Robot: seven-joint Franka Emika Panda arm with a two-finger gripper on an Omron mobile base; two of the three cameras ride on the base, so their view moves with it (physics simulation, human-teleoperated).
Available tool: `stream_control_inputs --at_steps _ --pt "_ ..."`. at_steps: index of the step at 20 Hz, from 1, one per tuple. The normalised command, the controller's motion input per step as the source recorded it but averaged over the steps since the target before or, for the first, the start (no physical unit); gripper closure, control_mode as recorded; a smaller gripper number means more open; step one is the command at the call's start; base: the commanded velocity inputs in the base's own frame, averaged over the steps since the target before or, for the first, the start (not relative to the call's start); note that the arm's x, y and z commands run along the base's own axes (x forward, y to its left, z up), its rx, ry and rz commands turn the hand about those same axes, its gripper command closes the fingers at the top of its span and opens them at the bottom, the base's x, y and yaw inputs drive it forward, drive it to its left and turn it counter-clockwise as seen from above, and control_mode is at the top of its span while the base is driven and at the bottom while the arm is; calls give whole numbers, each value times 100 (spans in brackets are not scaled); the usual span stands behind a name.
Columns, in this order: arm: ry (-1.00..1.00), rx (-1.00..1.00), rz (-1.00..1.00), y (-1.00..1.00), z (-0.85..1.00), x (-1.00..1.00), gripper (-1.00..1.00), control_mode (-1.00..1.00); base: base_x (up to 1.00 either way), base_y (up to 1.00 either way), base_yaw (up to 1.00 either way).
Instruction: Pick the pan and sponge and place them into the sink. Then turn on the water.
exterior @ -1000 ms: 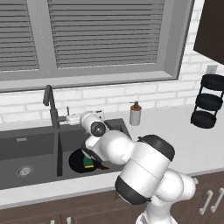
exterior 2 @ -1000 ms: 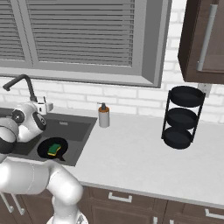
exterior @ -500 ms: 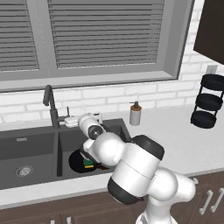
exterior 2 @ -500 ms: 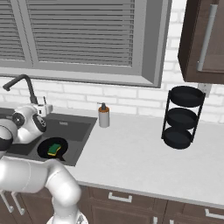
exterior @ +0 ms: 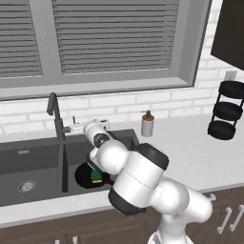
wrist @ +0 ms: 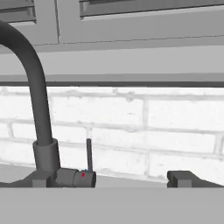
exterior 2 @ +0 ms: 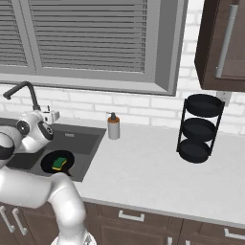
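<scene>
Pan (exterior: 86, 175) and sponge (exterior 2: 59, 162) in sink (exterior: 28, 157), right basin.
Gripper (wrist: 105, 178) wide open, facing faucet (wrist: 37, 100) lever.

A white Franka Panda arm (exterior: 143, 186) stands at a kitchen counter, its body made of smooth, rounded glossy shells. Dark bands ring the joints: a broad black collar caps the bulky middle segment, another dark seam runs beneath it, and a black ring circles the narrower link near the hand. The small white hand block carries the gripper (exterior: 104, 124). From the hand camera, two small dark squared fingertips (wrist: 181, 178) rise at the bottom edge. No cables are visible.
</scene>
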Motion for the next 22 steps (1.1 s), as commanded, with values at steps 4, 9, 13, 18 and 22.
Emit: stream_control_inputs --at_steps 4,9,13,18,22 --pt "-3 0 0 4 -15 27 -100 -100 0 0 0" --pt "-3 0 0 11 -21 21 -100 -100 0 0 0" --pt "-2 0 0 23 -11 19 -100 -100 0 0 0" --pt "-5 0 0 22 -5 23 -100 -100 0 0 0" --pt "-4 0 0 15 -10 26 -100 -100 0 0 0"
